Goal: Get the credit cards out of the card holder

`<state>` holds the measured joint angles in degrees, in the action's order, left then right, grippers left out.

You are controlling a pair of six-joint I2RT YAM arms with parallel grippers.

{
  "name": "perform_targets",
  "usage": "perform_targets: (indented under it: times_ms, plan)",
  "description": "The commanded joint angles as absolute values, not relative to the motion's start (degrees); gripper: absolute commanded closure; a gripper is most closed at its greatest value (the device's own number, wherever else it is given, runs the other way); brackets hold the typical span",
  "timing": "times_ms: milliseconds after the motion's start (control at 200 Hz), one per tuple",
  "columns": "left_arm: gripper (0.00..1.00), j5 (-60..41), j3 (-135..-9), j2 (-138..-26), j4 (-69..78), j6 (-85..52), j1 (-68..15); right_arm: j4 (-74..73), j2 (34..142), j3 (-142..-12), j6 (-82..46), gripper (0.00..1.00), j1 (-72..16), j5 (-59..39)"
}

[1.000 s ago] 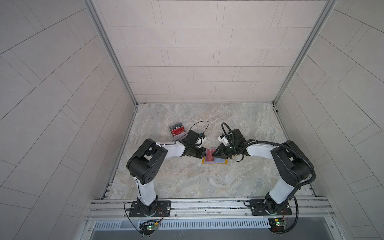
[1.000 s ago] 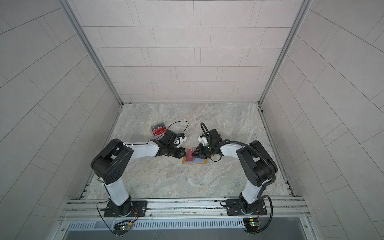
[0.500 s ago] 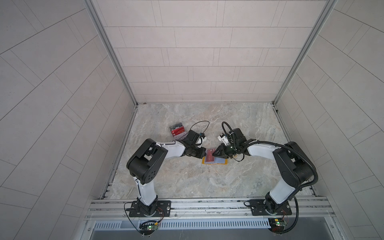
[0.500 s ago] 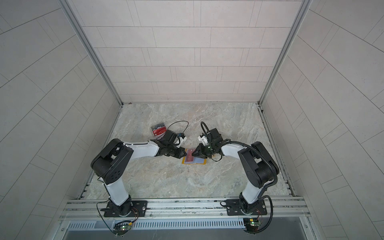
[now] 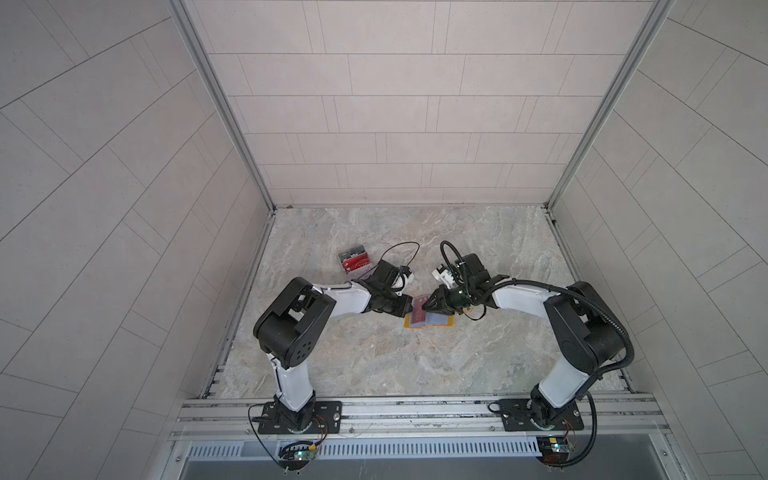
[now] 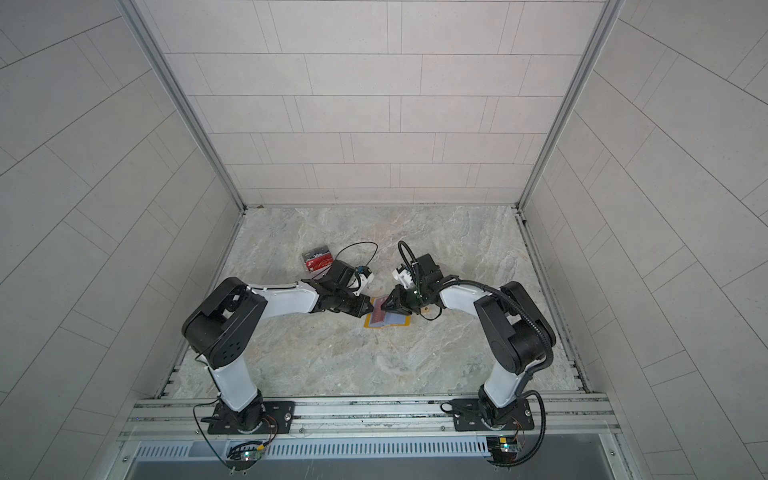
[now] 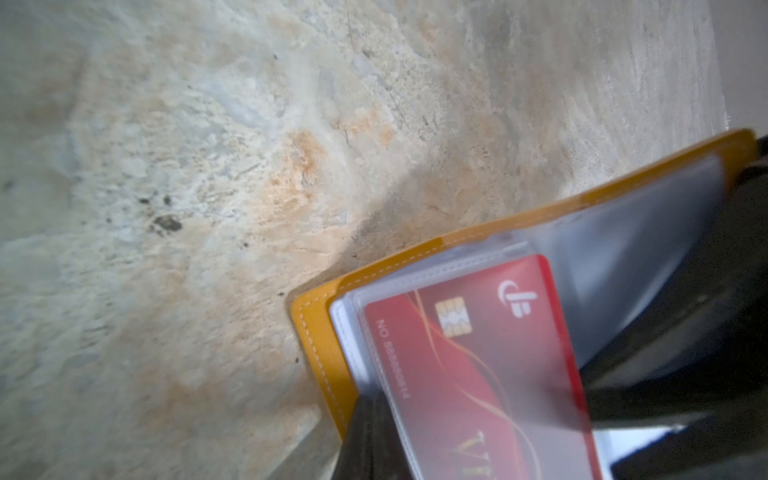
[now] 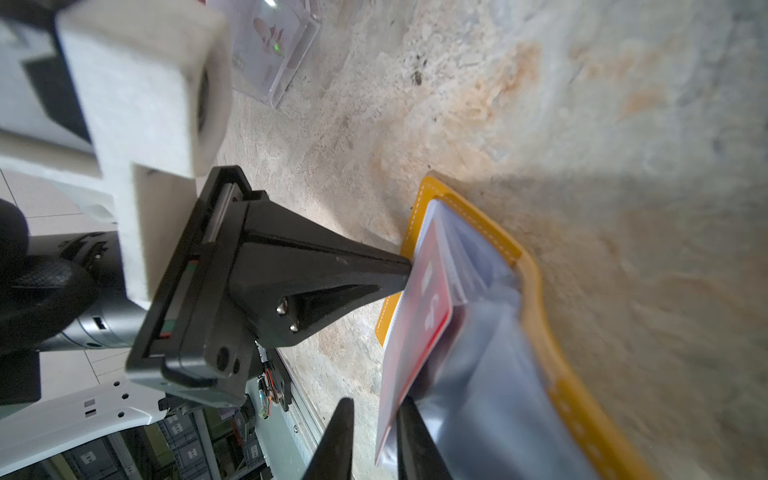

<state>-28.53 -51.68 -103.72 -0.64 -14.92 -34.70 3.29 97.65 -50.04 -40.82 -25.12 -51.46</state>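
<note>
The mustard-yellow card holder (image 5: pixel 434 326) (image 6: pixel 367 322) lies open on the marble floor, its clear sleeves fanned up. One red credit card (image 7: pixel 478 374) (image 8: pixel 428 299) sits in a raised sleeve. My left gripper (image 5: pixel 409 308) (image 7: pixel 374 405) is shut on that sleeve's edge, and its pointed black tip (image 8: pixel 405 270) meets the page. From the opposite side my right gripper (image 5: pixel 424 307) (image 8: pixel 375 401) stands narrowly open astride the card's lower edge. One finger lies against the sleeve's back, and floor shows between the card and the other finger.
A clear acrylic box (image 5: pixel 354 264) (image 6: pixel 318 259) with red and black cards in it stands behind the left arm, also seen in the right wrist view (image 8: pixel 270 45). A black cable loops above the left wrist (image 5: pixel 401 249). Tiled walls enclose the floor.
</note>
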Motion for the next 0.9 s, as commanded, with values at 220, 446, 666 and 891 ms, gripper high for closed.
perform_targets:
  times_ms: [220, 446, 666, 891]
  plan:
    - [0.96, -26.37, -49.53, -107.14, -5.80, -13.71, -35.92, 2.67, 102.13, -52.22, -41.36, 0.77, -27.15, -50.33]
    - [0.96, -26.45, -49.47, -107.18, -5.54, -13.89, -35.89, -0.45, 104.87, -52.38, -42.49, 0.76, -28.54, -49.99]
    - [0.96, -26.32, -49.35, -107.14, -5.54, -14.06, -35.88, -10.14, 106.80, -49.96, -46.54, 0.73, -28.91, -50.96]
    - [0.96, -26.02, -49.83, -107.31, -6.05, -14.24, -35.88, -13.00, 107.20, -48.59, -46.98, 0.72, -28.83, -51.55]
